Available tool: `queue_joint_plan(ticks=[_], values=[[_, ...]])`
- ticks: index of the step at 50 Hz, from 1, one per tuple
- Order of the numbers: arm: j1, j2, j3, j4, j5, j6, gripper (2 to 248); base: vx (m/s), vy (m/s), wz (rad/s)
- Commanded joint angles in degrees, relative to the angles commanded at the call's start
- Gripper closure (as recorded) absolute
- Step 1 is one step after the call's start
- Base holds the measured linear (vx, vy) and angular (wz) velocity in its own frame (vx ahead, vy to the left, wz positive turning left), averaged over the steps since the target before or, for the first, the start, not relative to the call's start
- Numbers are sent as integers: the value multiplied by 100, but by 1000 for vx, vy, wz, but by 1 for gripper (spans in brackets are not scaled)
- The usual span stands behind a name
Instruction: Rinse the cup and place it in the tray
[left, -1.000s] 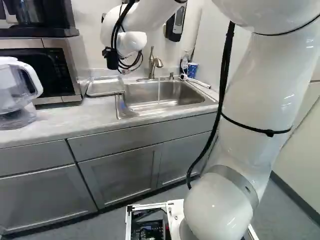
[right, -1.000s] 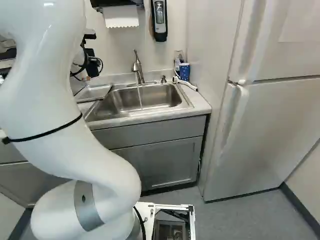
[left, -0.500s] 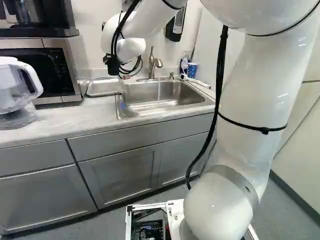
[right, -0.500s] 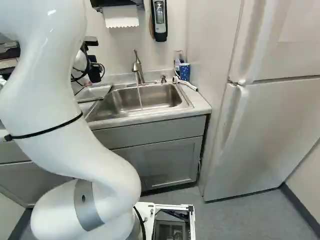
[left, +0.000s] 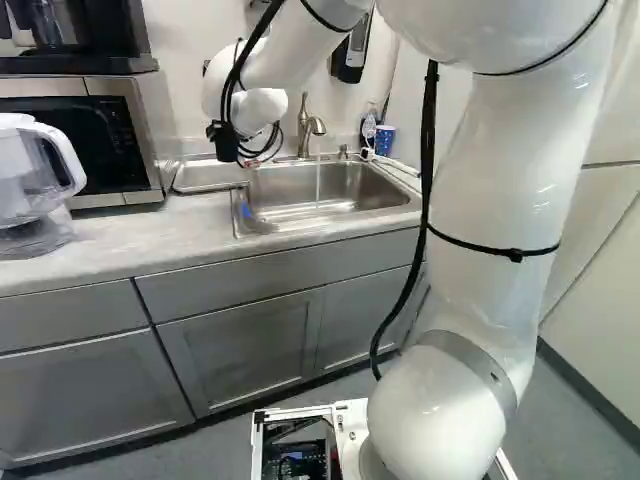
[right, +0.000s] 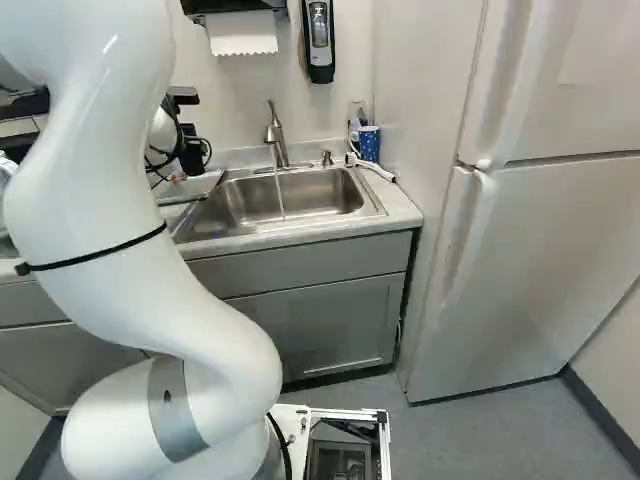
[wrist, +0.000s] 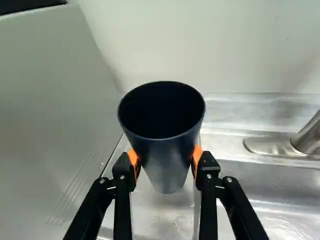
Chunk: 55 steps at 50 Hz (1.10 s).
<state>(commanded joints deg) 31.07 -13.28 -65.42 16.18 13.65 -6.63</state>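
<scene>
Pointing mouth up between 2 pads (wrist: 133, 158), the cup (wrist: 164, 160) seems upright lengthwise.

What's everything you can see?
Cup: 1, dark, in gripper
Tray: 1, silver, beside sink
Sink: 1, silver, in counter
Faucet: 1, silver, behind sink
Water: 1 stream, clear, faucet
Other cup: 1, blue, near wall
Bottle: 1, clear, counter
Dispenser: 1, black, wall
Towel: 1, white, wall
Fridge: 1, white, beside counter
Microwave: 1, silver, counter
Pitcher: 1, clear, counter
Machine: 1, black, above microwave
Counter: 1, pale, around sink
Cabinets: several, grey, under counter
Gripper: 1, black, around cup
Arm: 1, white, before counter
</scene>
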Motion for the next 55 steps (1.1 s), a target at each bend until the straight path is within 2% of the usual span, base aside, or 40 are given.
queue_joint_plan(ticks=[34,35,40,41,45,46,50,51,55], values=[[38,-320,30,0,0,0,129,0,0,0],[38,-320,30,0,0,0,122,0,0,0],[38,-320,30,0,0,0,122,0,0,0],[38,-320,30,0,0,0,90,0,0,0],[38,-320,30,0,0,0,90,0,0,0],[38,-320,30,0,0,0,57,0,0,0],[38,-320,30,0,0,0,57,0,0,0],[38,-320,30,0,0,0,21,0,0,0],[38,-320,30,0,0,0,21,0,0,0]])
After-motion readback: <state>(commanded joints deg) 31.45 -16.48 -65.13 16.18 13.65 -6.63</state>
